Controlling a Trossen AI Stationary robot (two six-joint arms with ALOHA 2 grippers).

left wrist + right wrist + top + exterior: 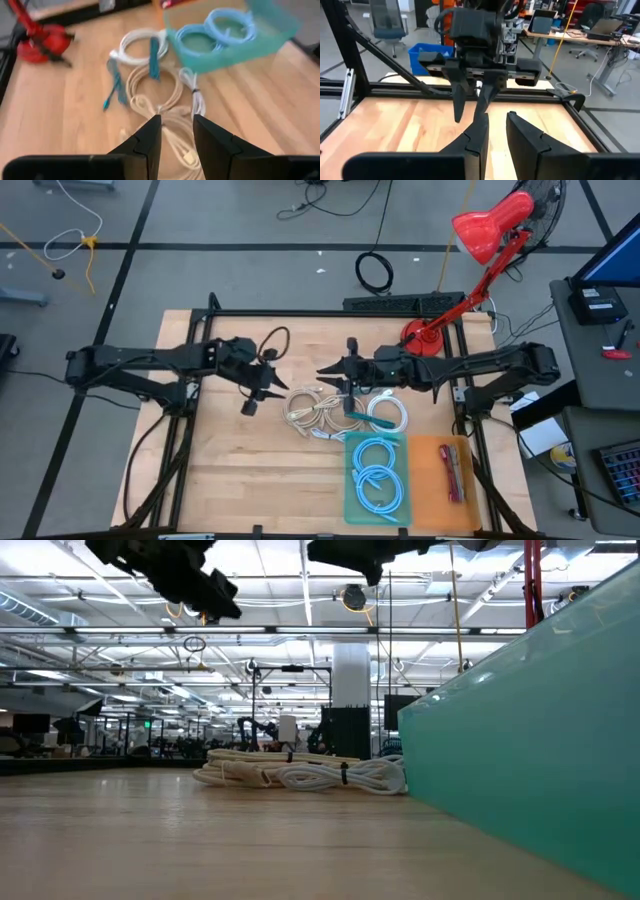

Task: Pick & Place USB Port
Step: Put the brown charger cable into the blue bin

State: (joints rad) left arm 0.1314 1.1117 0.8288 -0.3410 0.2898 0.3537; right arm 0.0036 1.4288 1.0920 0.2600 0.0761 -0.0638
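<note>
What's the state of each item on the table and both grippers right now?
Left gripper: open, empty, above the table left of the cables.
Right gripper: open a little, empty, above the cream cables.
Cream cables: coiled, loose on the wood.
White cable: coiled, outside the bins.
Teal bin: holds two coiled light blue cables.
Orange bin: holds red cables.

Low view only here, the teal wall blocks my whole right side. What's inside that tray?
Observer: The teal tray holds two coiled blue cables.
Operator: Anything past it?
Observer: An orange tray sits right beside it, with a red cable inside.
Operator: Grippers carrying anything?
Observer: No. The left gripper and right gripper are both open and empty, up above the table near the cream cables.
</note>
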